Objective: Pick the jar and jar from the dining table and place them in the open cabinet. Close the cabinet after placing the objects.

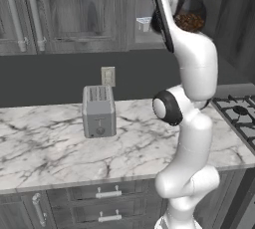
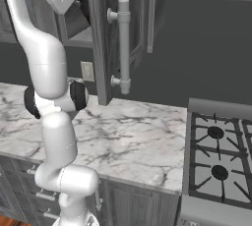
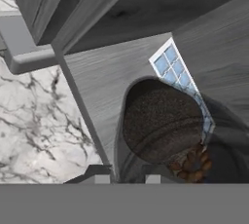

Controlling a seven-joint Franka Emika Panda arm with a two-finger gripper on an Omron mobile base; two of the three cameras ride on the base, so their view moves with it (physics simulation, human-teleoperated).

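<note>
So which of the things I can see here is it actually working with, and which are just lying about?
Part of the job:
- jar, standing in the cabinet
- open cabinet

Just lying about:
- toaster
- stove
- wall outlet
- marble counter

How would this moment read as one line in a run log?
gripper: open, empty | jar: inside open cabinet | door: not yet closed

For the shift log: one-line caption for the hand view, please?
Open, empty gripper by the jar of brown contents on the open cabinet's shelf.
</note>
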